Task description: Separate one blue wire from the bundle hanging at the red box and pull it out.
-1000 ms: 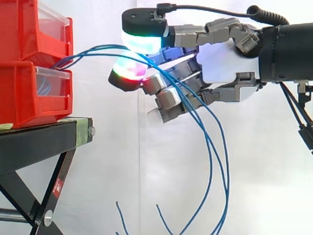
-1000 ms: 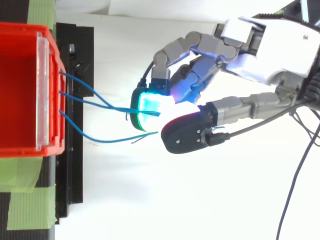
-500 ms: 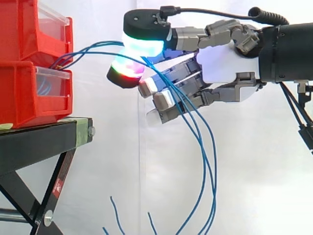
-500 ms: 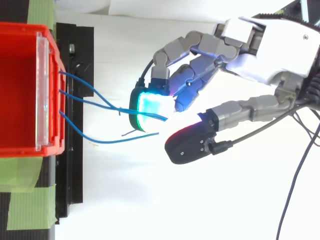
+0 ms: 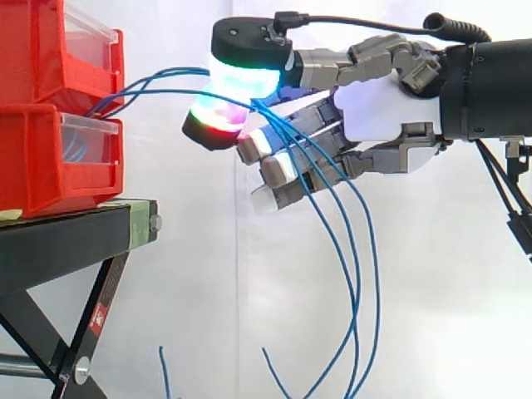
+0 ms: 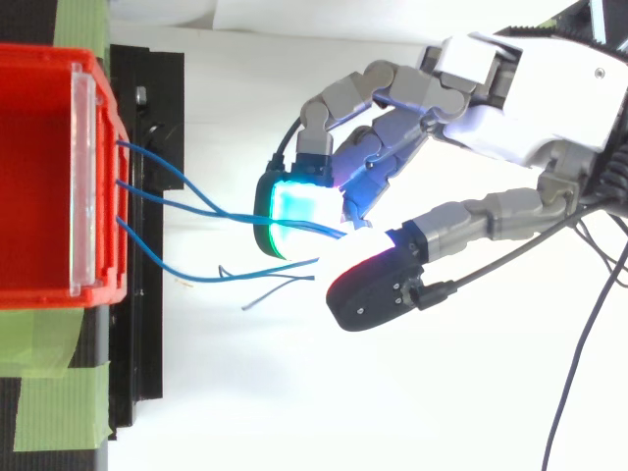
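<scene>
- Robot hand [image 5: 382,108] sits to the right of the red plastic box [image 5: 33,166]. Its fingers are curled, and two glowing pads [image 5: 243,75] are brought together on the thin blue wires [image 6: 157,193]. It has a narrow pinch on the bundle, but I cannot tell how many strands lie between the pads.
- The red box is one of two stacked bins, resting on a black metal stand [image 5: 75,241].
- From the box's front, three wires leave at separate spots and run right, converging toward the pads. In the top view the lowest strand runs a little apart from the other two.
- Further right of the box, past the pads, the wires drape over the lower fingers and hang in long loops under the hand.
- Judged from this, the step in hand is the separating. No wire looks drawn clear of the box yet.
- The next move calls for holding one strand firmly, letting the others slip free, then drawing straight away from the box. Dragging the whole bundle along is the risk.
</scene>
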Robot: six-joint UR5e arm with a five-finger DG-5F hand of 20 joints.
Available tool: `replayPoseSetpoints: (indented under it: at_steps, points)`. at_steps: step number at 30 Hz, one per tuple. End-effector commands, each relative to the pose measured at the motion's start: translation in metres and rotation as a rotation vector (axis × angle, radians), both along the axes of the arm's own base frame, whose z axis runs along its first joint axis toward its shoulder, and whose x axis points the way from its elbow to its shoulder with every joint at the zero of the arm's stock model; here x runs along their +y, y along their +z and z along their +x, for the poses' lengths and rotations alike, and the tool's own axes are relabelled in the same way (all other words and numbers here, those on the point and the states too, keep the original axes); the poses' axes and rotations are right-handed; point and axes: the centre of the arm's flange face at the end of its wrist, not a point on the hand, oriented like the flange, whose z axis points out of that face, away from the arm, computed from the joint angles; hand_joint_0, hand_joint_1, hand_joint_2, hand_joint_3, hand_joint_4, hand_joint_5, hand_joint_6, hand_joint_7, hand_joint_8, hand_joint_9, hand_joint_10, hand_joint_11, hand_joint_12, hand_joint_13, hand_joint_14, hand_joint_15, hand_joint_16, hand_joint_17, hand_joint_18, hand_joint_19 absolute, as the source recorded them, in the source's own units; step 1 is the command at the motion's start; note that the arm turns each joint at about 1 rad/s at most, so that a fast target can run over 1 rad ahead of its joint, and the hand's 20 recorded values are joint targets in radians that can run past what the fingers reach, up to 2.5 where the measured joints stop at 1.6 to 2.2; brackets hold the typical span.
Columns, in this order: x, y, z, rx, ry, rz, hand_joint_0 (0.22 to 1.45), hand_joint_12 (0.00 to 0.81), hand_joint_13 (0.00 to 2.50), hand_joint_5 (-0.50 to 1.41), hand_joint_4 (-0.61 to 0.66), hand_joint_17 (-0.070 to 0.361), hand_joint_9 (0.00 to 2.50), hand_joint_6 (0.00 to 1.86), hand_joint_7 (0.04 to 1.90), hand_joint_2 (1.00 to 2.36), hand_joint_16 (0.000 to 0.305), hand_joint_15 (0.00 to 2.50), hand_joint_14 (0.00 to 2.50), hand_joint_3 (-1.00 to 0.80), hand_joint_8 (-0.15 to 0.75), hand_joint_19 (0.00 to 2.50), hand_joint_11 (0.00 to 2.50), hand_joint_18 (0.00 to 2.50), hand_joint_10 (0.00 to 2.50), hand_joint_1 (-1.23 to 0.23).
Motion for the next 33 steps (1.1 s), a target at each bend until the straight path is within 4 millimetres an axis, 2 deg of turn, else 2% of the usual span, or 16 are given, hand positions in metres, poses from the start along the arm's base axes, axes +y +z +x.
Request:
replayPoseSetpoints:
  at_steps: [1,14,24,33]
  points:
    - [0.0000,-0.0008,0.0002,0.002,0.000,-0.002,0.54,0.441,1.22,-0.24,0.16,0.134,0.99,0.91,1.00,1.00,0.060,1.07,0.03,-0.47,0.342,0.56,1.32,0.73,0.02,-0.67]
    - [0.0000,0.0001,0.0000,0.001,0.000,-0.003,0.52,0.442,1.29,-0.24,0.18,0.140,1.07,0.91,0.98,1.00,0.062,1.12,0.02,-0.48,0.347,0.57,1.44,0.76,0.01,-0.63]
    - [-0.0003,0.0001,-0.0001,0.000,-0.003,-0.001,0.62,0.399,1.38,-0.23,0.16,0.129,1.18,0.92,0.97,1.01,0.057,1.22,0.02,-0.36,0.330,0.60,1.52,0.78,0.01,-0.66]
    - [0.0000,0.0001,0.0000,0.001,0.000,-0.004,0.63,0.387,1.41,-0.22,0.15,0.128,1.21,0.92,0.98,1.01,0.057,1.28,0.02,-0.33,0.329,0.60,1.58,0.79,0.01,-0.67]
